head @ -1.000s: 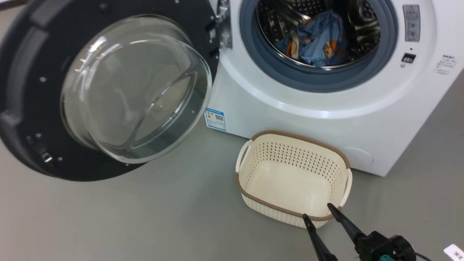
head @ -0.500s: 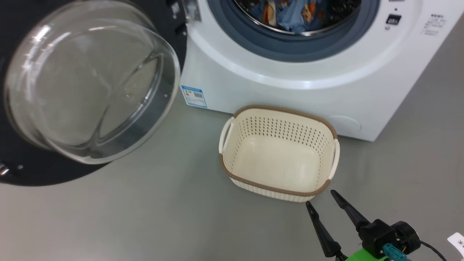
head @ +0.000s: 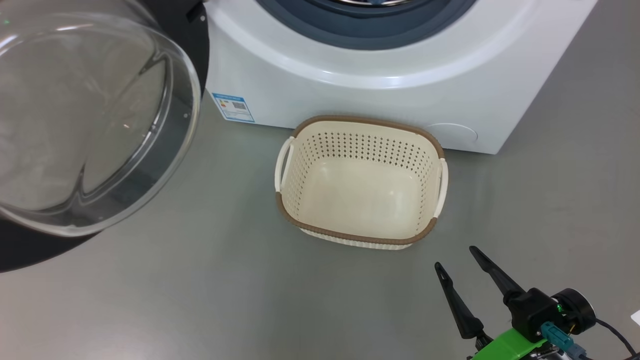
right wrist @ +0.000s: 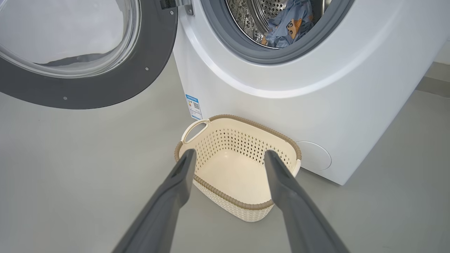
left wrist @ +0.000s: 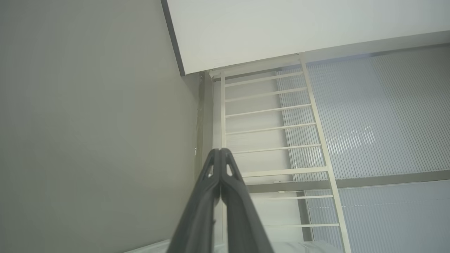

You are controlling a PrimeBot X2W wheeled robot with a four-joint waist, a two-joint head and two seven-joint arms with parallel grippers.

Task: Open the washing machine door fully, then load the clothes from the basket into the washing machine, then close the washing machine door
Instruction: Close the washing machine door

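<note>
Your right fingers (head: 457, 305) are spread wide and hold nothing, poised above the grey floor (head: 200, 300) just short of the basket (head: 360, 150); your left fingers (left wrist: 207, 200) are pressed together on nothing. The basket sits on the floor just in front of the washing machine (head: 380, 95). Beyond it, the washing machine door (head: 90, 125) is swung wide to the left, and the clothes (right wrist: 284, 24) lie inside the steel drum (right wrist: 253, 14).

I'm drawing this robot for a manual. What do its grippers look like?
The right gripper has two long black jaws tapering to points, fixed to a black block with a round black cap, a teal connector, a thin black cable and a bright green part behind. The left gripper has dark tapering jaws with small cut-outs near the tips.
</note>
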